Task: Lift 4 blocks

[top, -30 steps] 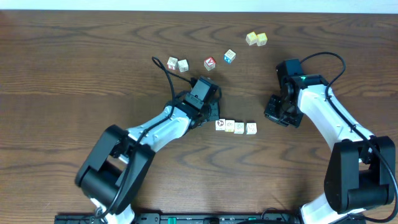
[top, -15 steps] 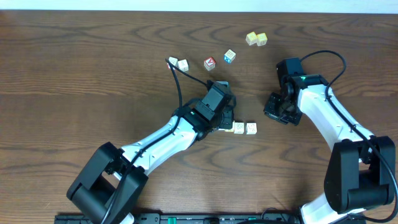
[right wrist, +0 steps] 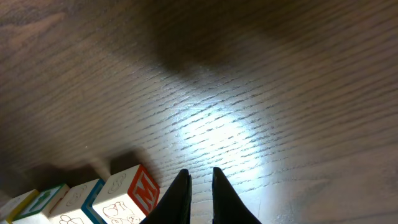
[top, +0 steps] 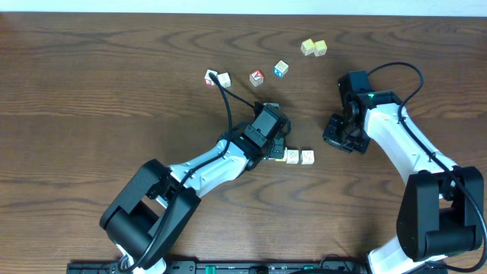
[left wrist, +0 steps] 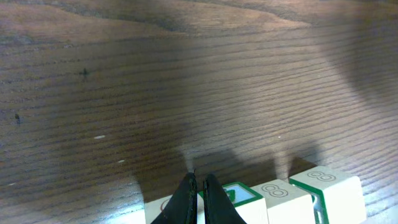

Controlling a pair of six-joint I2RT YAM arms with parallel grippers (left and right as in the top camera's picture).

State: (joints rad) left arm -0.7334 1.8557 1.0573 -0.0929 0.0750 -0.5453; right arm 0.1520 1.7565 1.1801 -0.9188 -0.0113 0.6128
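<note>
The 4 blocks form a short pale row. In the overhead view only its right two cubes [top: 300, 157] show; the left part lies under my left gripper [top: 274, 151]. The left wrist view shows the row [left wrist: 281, 198] along the bottom edge. There my left gripper [left wrist: 199, 194] is shut, its tips down on the seam between the leftmost cube and the green-framed one. My right gripper [top: 333, 140] is a short way right of the row. In the right wrist view its fingers [right wrist: 199, 193] are shut with a thin slit and hold nothing. The end cube with a red M [right wrist: 127, 194] lies to their left.
At the back of the wooden table [top: 91, 91] lie two whitish cubes [top: 218, 78], a red-faced cube [top: 256, 77], a blue-faced cube [top: 281, 69] and two pale yellow cubes [top: 313, 48]. The left arm's cable [top: 228, 106] loops above the table near the whitish cubes.
My left gripper has swung right, from beside the row's left end to over its left two cubes. The right arm has not moved.
</note>
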